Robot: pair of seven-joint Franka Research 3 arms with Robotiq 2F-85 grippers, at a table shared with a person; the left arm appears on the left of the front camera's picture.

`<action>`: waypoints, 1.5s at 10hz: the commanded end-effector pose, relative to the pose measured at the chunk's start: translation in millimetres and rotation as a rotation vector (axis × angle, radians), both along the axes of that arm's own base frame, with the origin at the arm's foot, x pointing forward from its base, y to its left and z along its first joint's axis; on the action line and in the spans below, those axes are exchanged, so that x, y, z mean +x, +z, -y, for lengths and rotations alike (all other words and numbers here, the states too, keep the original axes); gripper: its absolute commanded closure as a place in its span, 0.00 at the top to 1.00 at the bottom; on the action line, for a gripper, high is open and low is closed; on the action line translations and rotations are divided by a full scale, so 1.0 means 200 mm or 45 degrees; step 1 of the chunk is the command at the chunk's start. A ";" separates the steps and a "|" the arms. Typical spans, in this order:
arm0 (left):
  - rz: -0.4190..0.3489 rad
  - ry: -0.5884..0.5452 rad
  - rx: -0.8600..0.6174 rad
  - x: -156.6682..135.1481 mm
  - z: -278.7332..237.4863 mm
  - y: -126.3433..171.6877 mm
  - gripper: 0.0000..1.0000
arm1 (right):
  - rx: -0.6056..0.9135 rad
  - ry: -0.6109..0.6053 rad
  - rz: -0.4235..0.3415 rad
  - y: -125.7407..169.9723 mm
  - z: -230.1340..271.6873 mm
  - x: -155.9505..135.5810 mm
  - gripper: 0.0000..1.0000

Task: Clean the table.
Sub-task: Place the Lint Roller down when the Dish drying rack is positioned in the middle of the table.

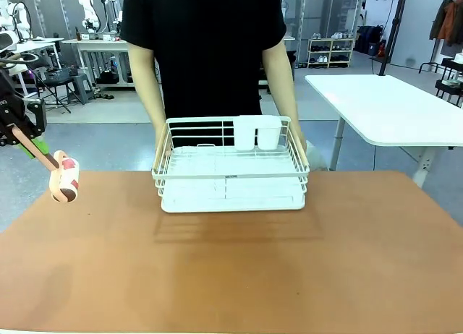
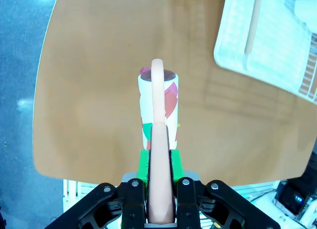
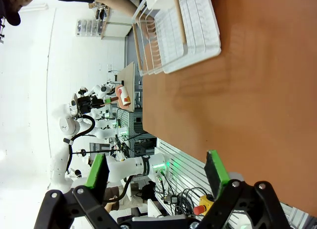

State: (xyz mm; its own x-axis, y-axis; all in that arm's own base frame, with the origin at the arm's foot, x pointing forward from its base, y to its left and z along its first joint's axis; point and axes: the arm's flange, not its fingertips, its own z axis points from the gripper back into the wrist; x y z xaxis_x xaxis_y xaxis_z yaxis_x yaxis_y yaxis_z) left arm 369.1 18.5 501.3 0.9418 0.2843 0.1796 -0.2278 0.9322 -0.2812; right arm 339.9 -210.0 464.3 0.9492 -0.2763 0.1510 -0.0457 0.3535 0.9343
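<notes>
- Table (image 1: 239, 269), a wide matte reddish-brown, leather-like top with rounded corners, spans the front view; it is likely stiff, fixed and slightly grippy, so it is wiped, not held.
- Left gripper (image 2: 159, 157) clamps the peach handle of a lint roller with a white, red-patterned drum (image 2: 157, 102) above the table's left edge.
- Right gripper (image 3: 157, 174) hangs with jaws spread.
- White wire dish rack (image 1: 231, 171) sits at the far edge, steadied by a person's hands.

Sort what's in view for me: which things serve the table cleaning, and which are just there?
Job:
table
lint roller, clamped by its handle in the left claw

Just there:
white wire rack, held by the person's hands
two white cups in the rack
white side table
</notes>
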 end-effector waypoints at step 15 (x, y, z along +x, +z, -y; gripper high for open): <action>-0.011 0.024 -0.001 -0.02 0.01 0.01 0.21 | 0.007 0.004 0.029 0.01 -0.01 -0.01 1.00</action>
